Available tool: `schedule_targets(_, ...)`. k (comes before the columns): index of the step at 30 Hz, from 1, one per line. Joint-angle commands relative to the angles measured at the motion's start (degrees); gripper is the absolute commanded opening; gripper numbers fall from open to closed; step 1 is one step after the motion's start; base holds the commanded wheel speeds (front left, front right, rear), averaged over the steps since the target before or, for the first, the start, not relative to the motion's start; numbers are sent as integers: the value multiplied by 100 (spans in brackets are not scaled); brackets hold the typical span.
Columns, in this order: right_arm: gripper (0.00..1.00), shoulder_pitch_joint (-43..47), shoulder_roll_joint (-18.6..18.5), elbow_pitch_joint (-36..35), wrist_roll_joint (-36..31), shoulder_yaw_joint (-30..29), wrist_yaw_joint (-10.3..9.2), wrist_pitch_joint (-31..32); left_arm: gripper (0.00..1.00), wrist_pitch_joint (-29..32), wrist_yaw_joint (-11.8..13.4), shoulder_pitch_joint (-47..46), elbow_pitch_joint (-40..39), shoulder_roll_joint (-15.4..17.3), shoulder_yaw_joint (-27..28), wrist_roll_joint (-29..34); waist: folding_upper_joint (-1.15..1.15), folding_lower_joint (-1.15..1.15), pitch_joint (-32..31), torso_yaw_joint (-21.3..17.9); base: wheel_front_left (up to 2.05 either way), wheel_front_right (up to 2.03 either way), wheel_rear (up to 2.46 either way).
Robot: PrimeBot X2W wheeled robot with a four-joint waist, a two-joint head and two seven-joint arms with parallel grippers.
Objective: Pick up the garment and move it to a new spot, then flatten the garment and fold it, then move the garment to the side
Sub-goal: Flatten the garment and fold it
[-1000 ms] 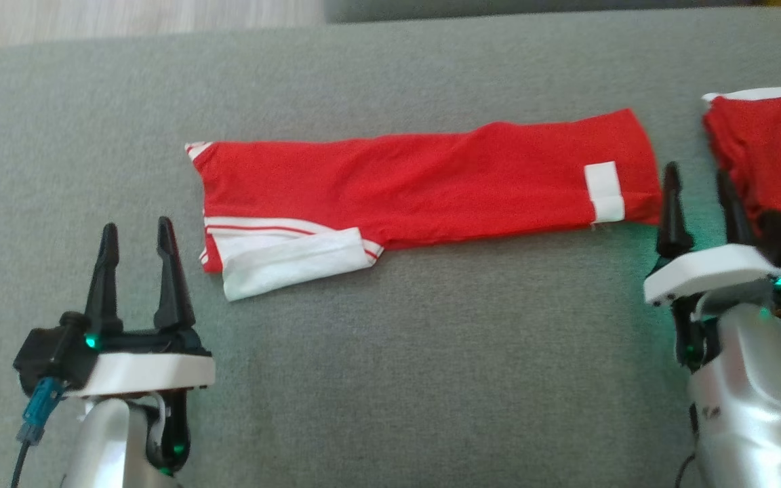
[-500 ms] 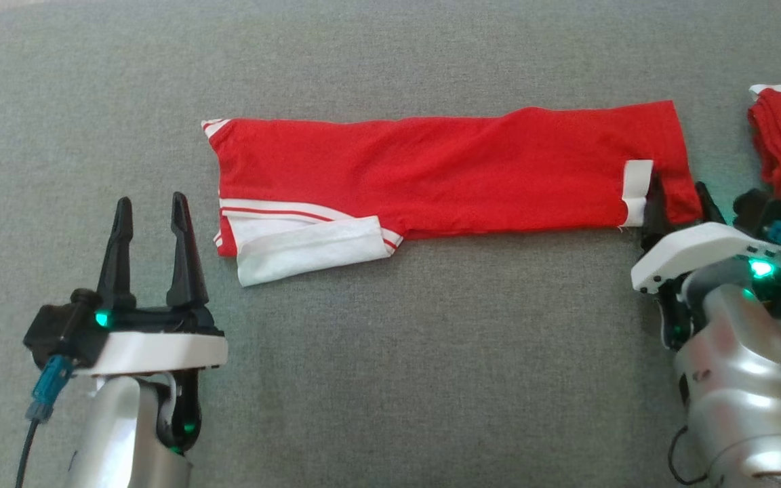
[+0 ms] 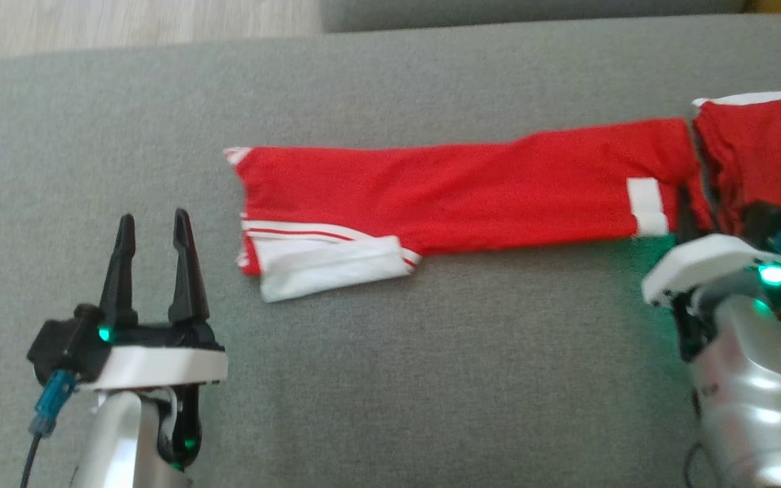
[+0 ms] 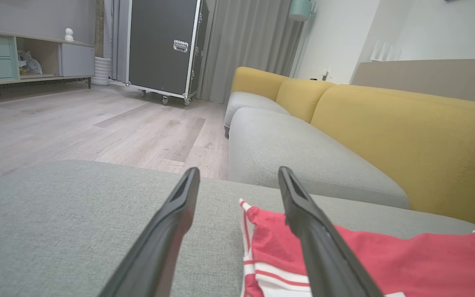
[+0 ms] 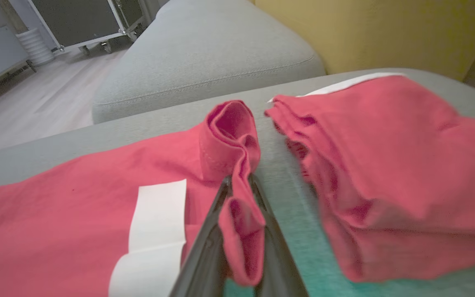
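On the grey cushion (image 3: 390,379), right tool (image 5: 239,183) clamps the red garment (image 3: 458,193) by its end; left tool (image 3: 153,218) stands spread.

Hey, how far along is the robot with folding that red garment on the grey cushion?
Done: the garment lies flat, folded into a long strip on the grey cushion. In hand: the right claw is shut on its right end; the left claw hangs open near the striped end, not touching. Left: probably another fold, then moving it aside.

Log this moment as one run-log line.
phase: grasp | right claw: shut on garment right end | left claw: open, clear of garment | other red cloth: beside that end
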Motion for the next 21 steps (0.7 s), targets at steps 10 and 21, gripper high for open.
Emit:
schedule_targets(10,0,283,-46,-617,-250,-97,-5,-78,100,-30,9,245,-260,55,127,82,0,0,-584,-96,0,0,0)
schedule_targets(21,0,150,104,-924,1345,1886,-5,49,100,-30,9,451,-290,49,100,111,0,0,-1011,518,0,0,0)
